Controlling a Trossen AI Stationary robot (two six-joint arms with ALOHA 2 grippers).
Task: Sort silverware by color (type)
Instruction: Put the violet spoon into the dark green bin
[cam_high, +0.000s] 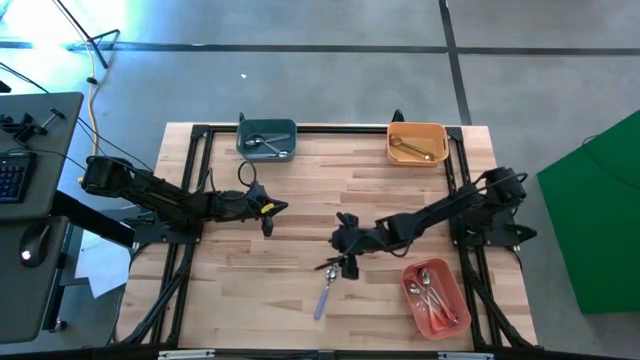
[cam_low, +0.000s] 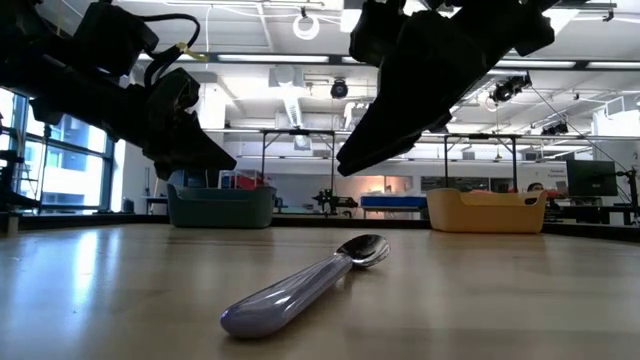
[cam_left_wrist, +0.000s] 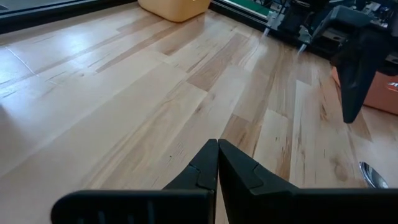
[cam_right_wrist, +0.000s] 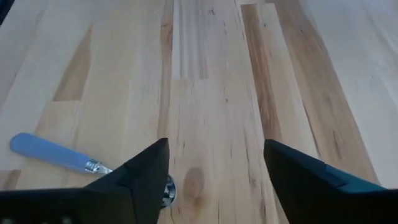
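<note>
right gripper (cam_right_wrist: 214, 180) hanging spread, empty, just above spoon bowl | lavender-handled spoon (cam_high: 326, 291) lying flat on butcher-block table (cam_high: 300, 220) | risk: a finger landing on the bowl may be skidding the slim spoon aside | left gripper (cam_left_wrist: 217, 165) waiting pressed closed, empty | bins at edges; open workshop behind

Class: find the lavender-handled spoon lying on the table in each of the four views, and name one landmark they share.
High view: lavender-handled spoon low centre, below the right gripper.
Low view: foreground centre.
Left wrist view: only its bowl, at the edge.
Right wrist view: handle beside one finger.
Shared landmark: the wooden table.
</note>
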